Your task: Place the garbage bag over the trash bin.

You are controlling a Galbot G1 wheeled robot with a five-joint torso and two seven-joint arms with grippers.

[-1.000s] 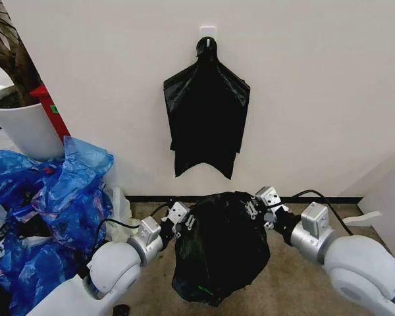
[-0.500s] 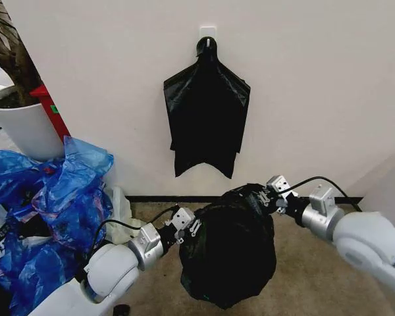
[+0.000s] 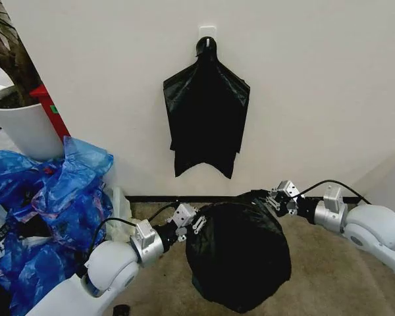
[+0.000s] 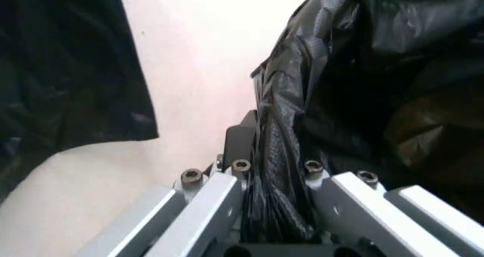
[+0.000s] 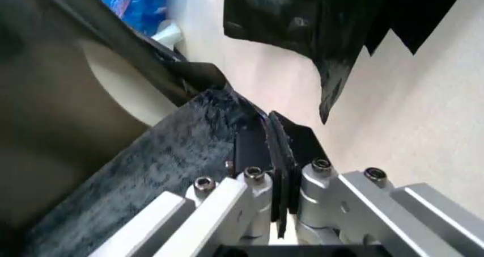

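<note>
The glossy black garbage bag (image 3: pixel 240 260) hangs as a wide, rounded dome low over the carpet, stretched between my two grippers. My left gripper (image 3: pixel 196 224) is shut on the bag's left edge, with the film bunched between its fingers (image 4: pixel 276 211). Shut on the bag's upper right edge is my right gripper (image 3: pixel 277 197), a thin fold pinched in it (image 5: pixel 276 183). In the right wrist view a curved cream-white wall, the trash bin (image 5: pixel 121 95), shows just under the bag's dark stretched edge. In the head view the bag hides the bin.
A flat black bundle (image 3: pixel 206 118) hangs from a wall hook right behind the bag. Blue plastic bags (image 3: pixel 46 210) pile up at the left, with a large white plant pot (image 3: pixel 20 128) behind them. The wall is close ahead; bare carpet (image 3: pixel 322 276) lies at the right.
Both grippers have shifted to the right and spread farther apart. The bag has become slightly wider and sits at about the same height.
</note>
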